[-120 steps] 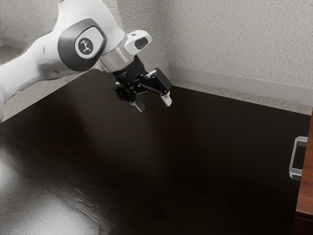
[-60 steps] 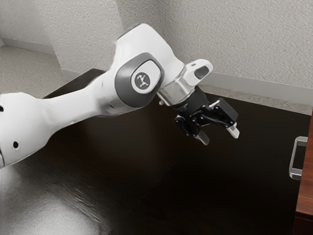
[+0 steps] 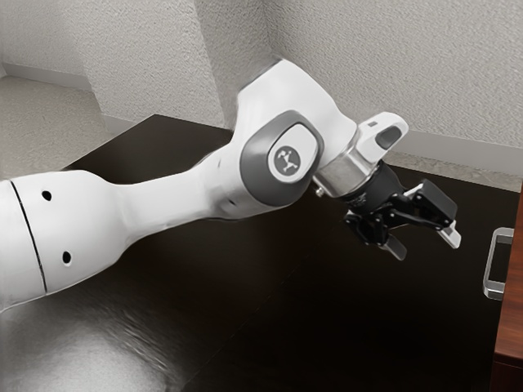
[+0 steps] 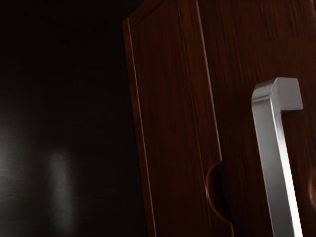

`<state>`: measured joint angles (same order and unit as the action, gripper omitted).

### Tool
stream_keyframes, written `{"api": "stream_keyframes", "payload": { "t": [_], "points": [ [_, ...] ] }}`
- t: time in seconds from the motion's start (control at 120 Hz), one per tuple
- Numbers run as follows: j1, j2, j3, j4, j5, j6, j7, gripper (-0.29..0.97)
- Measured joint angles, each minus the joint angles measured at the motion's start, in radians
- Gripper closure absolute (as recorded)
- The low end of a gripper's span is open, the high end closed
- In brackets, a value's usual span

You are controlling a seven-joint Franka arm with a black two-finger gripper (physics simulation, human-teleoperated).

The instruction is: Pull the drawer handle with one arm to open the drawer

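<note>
The hand (image 3: 425, 242) is hovering in the right half of the exterior view, just above mid-height. Its two black fingers (image 3: 451, 236) are standing wide apart with nothing between them, so it is open and carrying nothing. The tips are aiming toward the exterior view's right and slightly downward. Behind it, the white arm (image 3: 163, 196) is stretching in from the exterior view's left, across the dark, glossy table (image 3: 245, 327). Ahead of the fingers, at the exterior view's right edge and a touch lower than the hand, the silver handle (image 3: 494, 264) is waiting, near but clearly apart from the fingertips, with bare table showing between them. It is mounted on the reddish wooden drawer front (image 3: 513, 327), which is running down that same edge. On progress, the reach looks mostly made, but there is no contact, no grip and no pull yet. What is left is closing the gap, getting the fingers around the bar, clamping and drawing it back. Whether the drawer is fully shut, I cannot tell from here. As for the handle itself, in the exterior view its long bar is standing upright. Its short legs are running back into the wood, so the grip is facing the exterior view's left, toward the hand. In the wrist view the handle (image 4: 276, 158) is running roughly parallel to the edge of the drawer front (image 4: 173, 123), with the dark table (image 4: 59, 123) beyond that edge.
</note>
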<state>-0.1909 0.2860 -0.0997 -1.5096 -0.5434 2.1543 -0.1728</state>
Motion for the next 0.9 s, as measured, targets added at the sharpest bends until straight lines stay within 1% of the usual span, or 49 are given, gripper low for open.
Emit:
{"api": "stream_keyframes", "payload": {
  "t": [0.15, 0.333, 0.475, 0.642, 0.9],
  "points": [
    [-0.019, 0.029, 0.0, 0.021, -0.034, 0.019, 0.0, 0.0],
    [-0.035, 0.064, 0.002, 0.051, -0.046, 0.047, 0.0, 0.0],
    [-0.034, 0.103, 0.014, 0.094, -0.041, 0.059, 0.0, 0.0],
    [-0.046, 0.126, 0.017, 0.105, -0.038, 0.068, 0.001, 0.0],
    [-0.059, 0.16, 0.036, 0.122, -0.013, 0.073, 0.001, 0.0]
  ]
}}
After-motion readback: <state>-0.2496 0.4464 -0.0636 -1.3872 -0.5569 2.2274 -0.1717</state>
